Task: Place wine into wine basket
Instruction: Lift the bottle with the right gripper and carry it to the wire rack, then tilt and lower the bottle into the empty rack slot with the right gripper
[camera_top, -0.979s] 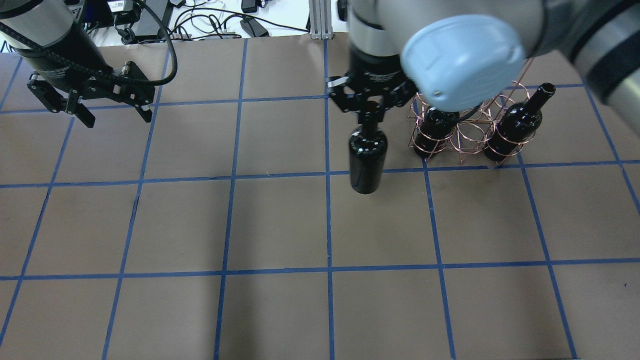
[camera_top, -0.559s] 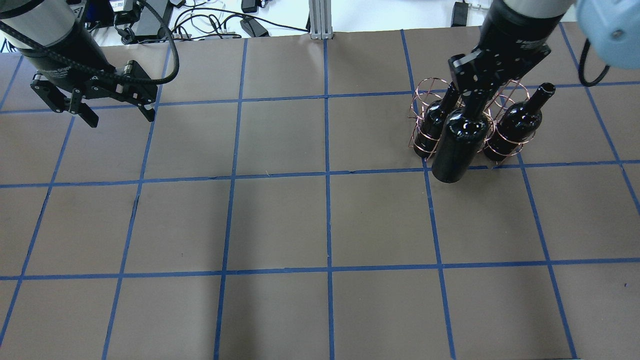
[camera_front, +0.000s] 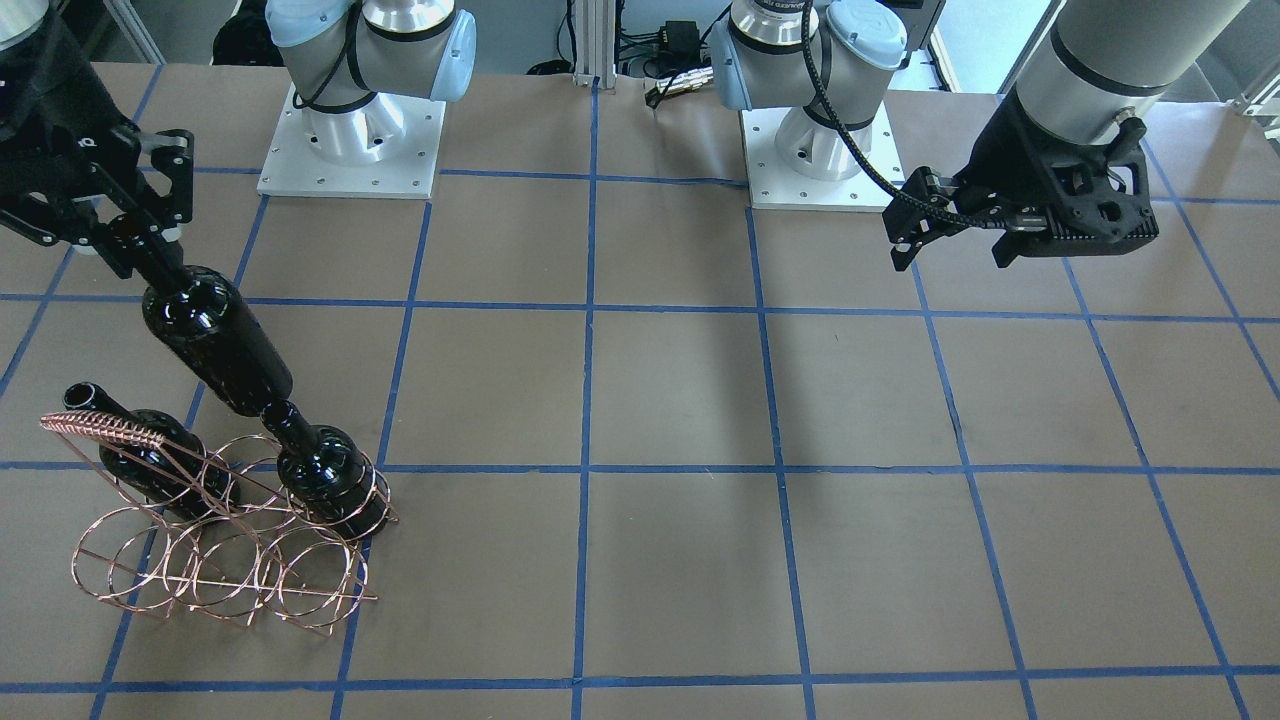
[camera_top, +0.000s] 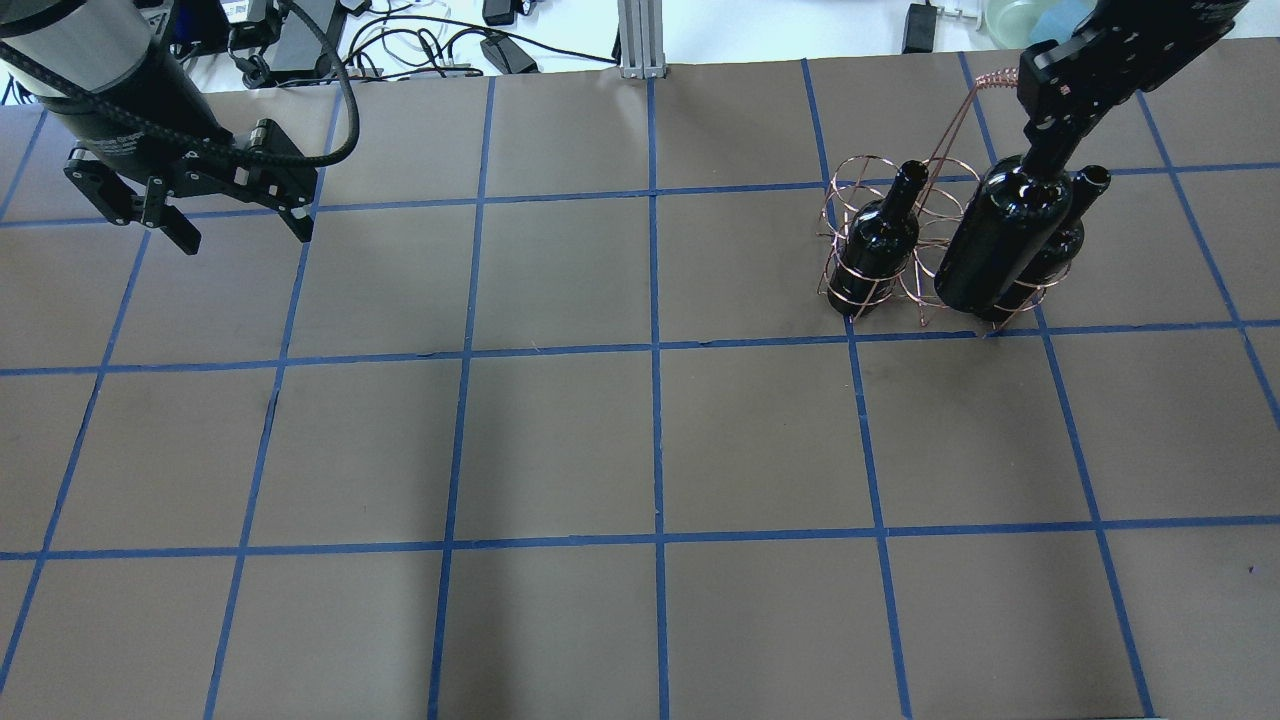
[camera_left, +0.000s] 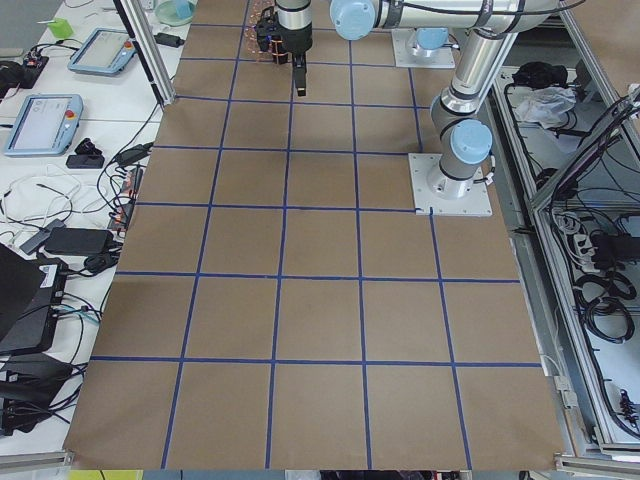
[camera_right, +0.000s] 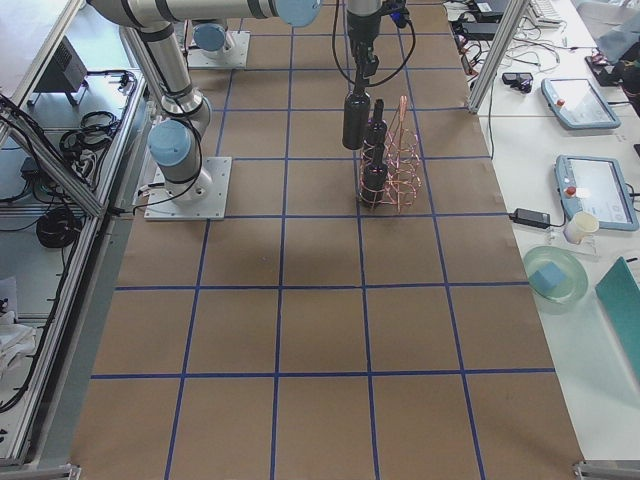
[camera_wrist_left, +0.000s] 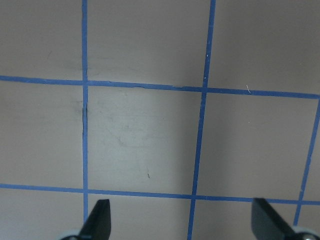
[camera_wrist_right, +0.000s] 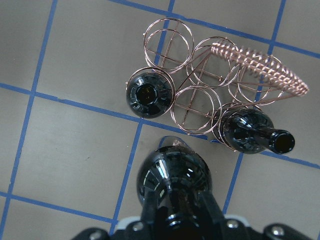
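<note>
Left gripper (camera_top: 243, 238): upper left of the overhead view, fingers apart and holding nothing. It hovers over bare counter (camera_top: 560, 430), well apart from the work.
Seated bottles: one (camera_top: 880, 240) stands upright in the left end ring. The other (camera_top: 1090, 178) is at the right end, mostly hidden behind the carried bottle.
Wine basket (camera_top: 866, 160): upper right, standing on the counter. The right wrist view shows the middle ring between the seated bottles empty, and the whole row beyond it empty too.
Wine (camera_top: 1000, 235): lifted off the counter and hanging by its neck. In the right wrist view its base sits just beside the near row, not yet over a ring.
Right gripper (camera_top: 1047, 150): top right, clamped on the wine's neck.
Risk: the free middle ring is flanked closely by both seated bottles. A slightly off descent would likely knock a neck or land the base on the wire, tipping or shoving the light basket. The handle bar (camera_wrist_right: 260, 67) could snag the gripper. The glossy neck may also slip in the grip.
</note>
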